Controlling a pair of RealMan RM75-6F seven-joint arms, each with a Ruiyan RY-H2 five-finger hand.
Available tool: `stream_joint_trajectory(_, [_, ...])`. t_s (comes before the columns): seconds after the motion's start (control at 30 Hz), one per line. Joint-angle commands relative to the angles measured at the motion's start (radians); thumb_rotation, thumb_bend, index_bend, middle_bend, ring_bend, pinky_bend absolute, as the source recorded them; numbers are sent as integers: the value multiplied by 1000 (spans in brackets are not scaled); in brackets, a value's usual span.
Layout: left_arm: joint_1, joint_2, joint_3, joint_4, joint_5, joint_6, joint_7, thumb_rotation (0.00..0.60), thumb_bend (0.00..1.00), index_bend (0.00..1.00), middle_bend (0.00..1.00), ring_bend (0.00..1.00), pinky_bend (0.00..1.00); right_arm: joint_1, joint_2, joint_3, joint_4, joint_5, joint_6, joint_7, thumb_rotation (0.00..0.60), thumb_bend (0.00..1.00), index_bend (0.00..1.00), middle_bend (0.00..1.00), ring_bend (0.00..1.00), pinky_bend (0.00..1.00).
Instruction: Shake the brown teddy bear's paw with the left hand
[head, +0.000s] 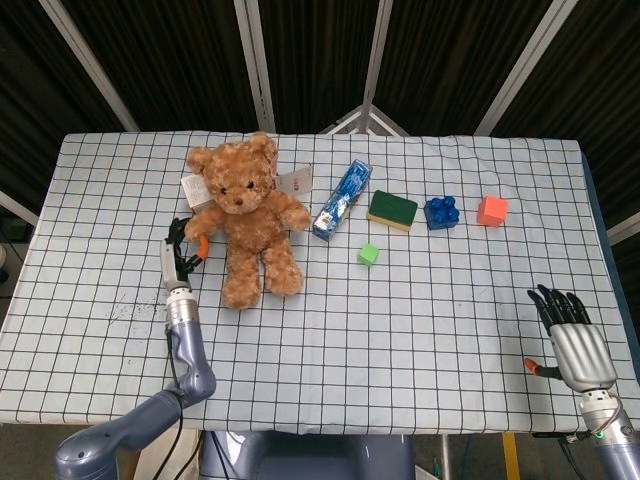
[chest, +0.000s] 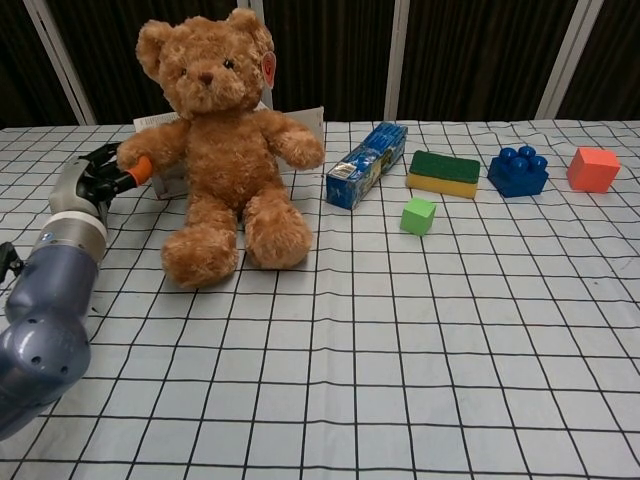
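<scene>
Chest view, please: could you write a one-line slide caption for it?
Left hand grips the seated brown teddy bear's paw on the checked tablecloth, blocks lined up alongside.

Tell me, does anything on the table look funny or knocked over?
Nothing is spilled or broken. The teddy bear sits upright, and the left hand holds its paw, lifting that arm out sideways. Paper tags poke out from behind the bear. The blue box lies slanted beside the neat row of blocks.
</scene>
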Motion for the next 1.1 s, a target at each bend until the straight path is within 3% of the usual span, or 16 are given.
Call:
stream_joint_trajectory(0.03, [2,7,-2,-25,2,13,13,600,669,390,424,6,0,0,0,0,-1,1,0,-1,600,103,0,0,0,0])
stream_joint_trajectory(0.3, [15,22,-1,-73,0,34,41,600,668,391,424,6,0,1,4,0,-6,5,-5,-2,600,102,0,0,0,0])
stream_joint_trajectory(0.77, [10,23,-19,-8,-39,-25,56,600,667,387,423,6,0,5,1,-3,-11,8,-15,-16,600,103,0,0,0,0])
stream_joint_trajectory(1.1, [12,42,-11,-74,-3,52,64,600,659,387,423,6,0,5,1,-4,-13,10,-14,-20,600,102,0,0,0,0])
